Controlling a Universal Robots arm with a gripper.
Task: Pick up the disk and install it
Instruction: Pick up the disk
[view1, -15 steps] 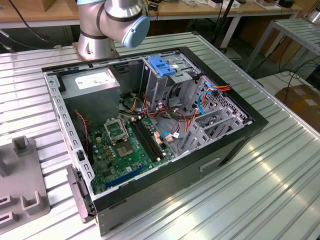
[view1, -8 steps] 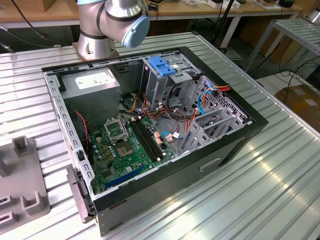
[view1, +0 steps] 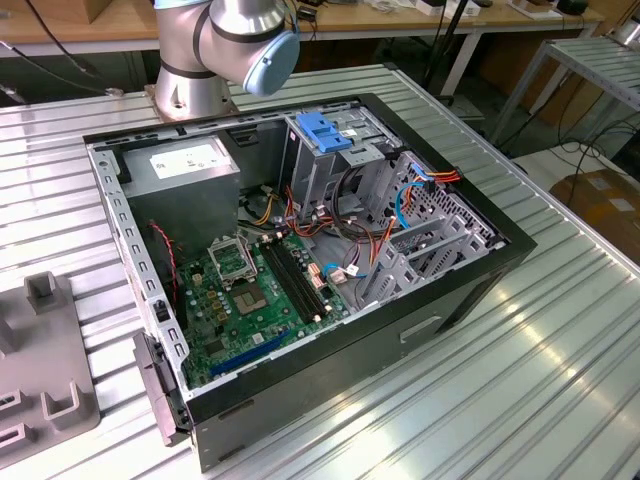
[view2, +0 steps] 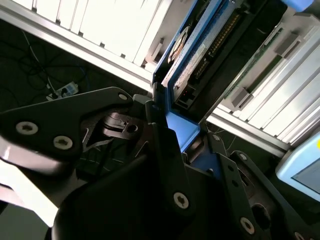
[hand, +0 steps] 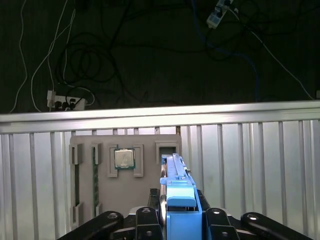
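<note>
The disk (hand: 177, 192) stands on edge between my black fingers in the first wrist view, one blue rail facing the camera. In the second wrist view the disk (view2: 197, 50) shows its metal body, connector edge and blue rail running away from the gripper (view2: 181, 134). My gripper (hand: 180, 222) is shut on the disk near one end. It hangs above the grey parts tray (hand: 145, 185) on the slatted table. In the exterior view the open computer case (view1: 470, 290) lies on its side, with the arm's base (view1: 230, 40) behind it.
The tray holds a processor (hand: 123, 159) and a memory stick (hand: 95, 175). Inside the case are a green motherboard (view1: 250, 290), a grey power supply (view1: 185, 165), a drive cage with a blue latch (view1: 328, 130) and loose cables. Beyond the table edge (hand: 160, 114) lie floor cables.
</note>
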